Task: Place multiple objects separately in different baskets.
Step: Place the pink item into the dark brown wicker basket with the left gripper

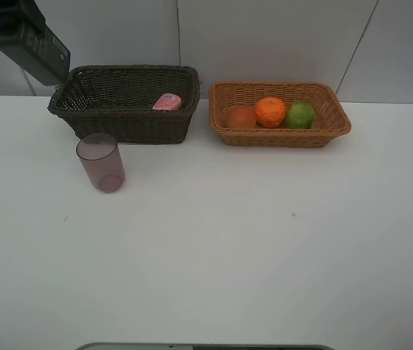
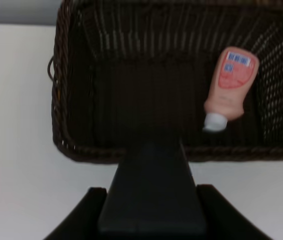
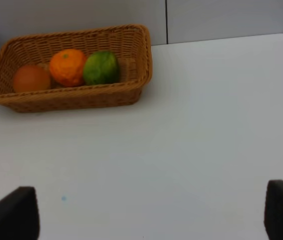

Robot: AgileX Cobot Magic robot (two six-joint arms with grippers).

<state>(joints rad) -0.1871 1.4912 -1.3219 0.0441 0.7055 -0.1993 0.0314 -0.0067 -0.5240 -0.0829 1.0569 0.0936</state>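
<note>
My left gripper [image 2: 151, 192] is shut on the dark green-black pump bottle [image 2: 150, 170], held above the near-left end of the deep dark brown basket [image 2: 76, 100]. In the exterior view the gripper and bottle [image 1: 39, 51] hang by that basket's [image 1: 126, 71] left rear corner. The pink squeeze bottle [image 1: 167, 102] lies inside the basket at its right end. The light tan basket [image 1: 279, 138] holds the red-orange fruit [image 1: 241, 117], the orange [image 1: 271, 111] and the lime [image 1: 299, 114]. The mauve cup [image 1: 101, 162] stands upright in front of the dark basket. My right gripper [image 3: 149, 215] is open and holds nothing, over bare table.
The two baskets stand side by side at the back of the white table [image 1: 214, 248], close to the wall. The cup is the only thing on the table in front of them.
</note>
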